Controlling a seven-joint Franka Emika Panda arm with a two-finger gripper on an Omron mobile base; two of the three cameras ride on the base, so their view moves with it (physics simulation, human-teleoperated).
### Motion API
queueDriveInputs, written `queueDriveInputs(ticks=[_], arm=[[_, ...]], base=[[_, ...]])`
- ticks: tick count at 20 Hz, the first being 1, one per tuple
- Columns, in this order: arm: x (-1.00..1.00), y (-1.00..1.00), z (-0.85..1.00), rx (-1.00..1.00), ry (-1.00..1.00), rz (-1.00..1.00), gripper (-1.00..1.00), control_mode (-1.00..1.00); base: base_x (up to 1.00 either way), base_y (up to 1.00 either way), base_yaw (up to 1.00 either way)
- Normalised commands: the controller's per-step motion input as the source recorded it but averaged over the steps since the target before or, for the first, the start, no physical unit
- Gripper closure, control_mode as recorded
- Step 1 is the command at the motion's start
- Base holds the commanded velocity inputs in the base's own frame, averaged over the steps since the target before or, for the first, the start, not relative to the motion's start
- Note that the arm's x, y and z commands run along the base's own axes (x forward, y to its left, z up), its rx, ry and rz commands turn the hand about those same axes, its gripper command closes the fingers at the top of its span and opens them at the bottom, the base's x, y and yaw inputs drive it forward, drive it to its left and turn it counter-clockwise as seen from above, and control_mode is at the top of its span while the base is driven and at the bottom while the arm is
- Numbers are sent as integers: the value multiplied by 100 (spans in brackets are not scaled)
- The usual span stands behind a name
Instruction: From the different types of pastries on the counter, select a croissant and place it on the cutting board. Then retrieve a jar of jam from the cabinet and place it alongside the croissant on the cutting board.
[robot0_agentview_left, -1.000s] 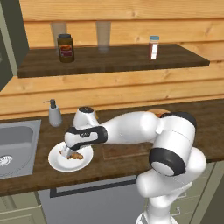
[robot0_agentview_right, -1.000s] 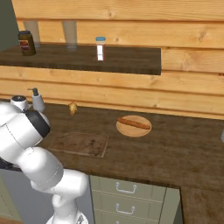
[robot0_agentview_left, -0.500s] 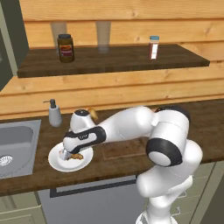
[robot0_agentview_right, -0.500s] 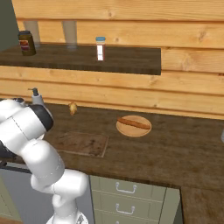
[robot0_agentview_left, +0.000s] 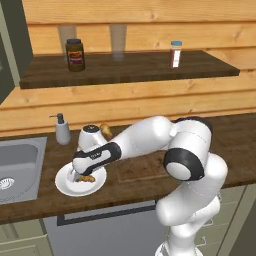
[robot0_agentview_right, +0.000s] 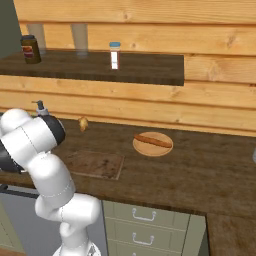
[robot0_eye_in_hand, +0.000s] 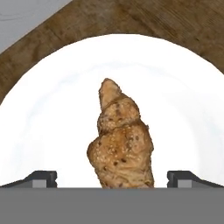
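Observation:
The croissant (robot0_eye_in_hand: 120, 144) lies on a white plate (robot0_eye_in_hand: 48, 127) near the counter's front edge, by the sink. My gripper (robot0_eye_in_hand: 114, 178) hangs low over the plate, open, one fingertip (robot0_eye_in_hand: 41, 177) on each side of the croissant's near end. From the left base view the hand (robot0_agentview_left: 77, 175) is down at the plate (robot0_agentview_left: 65, 186). The cutting board (robot0_agentview_left: 142, 167) lies bare to the right of the plate, partly behind my arm. The dark jar of jam (robot0_agentview_left: 75, 55) stands on the open shelf above, also seen as the jar (robot0_agentview_right: 31, 49) at upper left.
A sink (robot0_agentview_left: 15, 165) lies left of the plate, with a soap dispenser (robot0_agentview_left: 62, 130) behind it. A small pastry (robot0_agentview_right: 83, 123) sits by the wall. A wooden plate (robot0_agentview_right: 152, 143) carries a long pastry. A blue-capped bottle (robot0_agentview_right: 115, 55) stands on the shelf.
The hand has stayed down at the plate, close to the croissant, and the elbow has swung forward. The jaws have stayed wide.

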Motion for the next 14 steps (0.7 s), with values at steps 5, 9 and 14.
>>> queueDriveInputs(ticks=[5,9,14], arm=[[9,9,-22,-3,-1,0,-100,-100],[13,9,-17,-3,-4,0,-100,-100],[13,14,-12,-3,-6,0,100,-100]], base=[[0,0,0],[0,0,0],[0,0,0]])
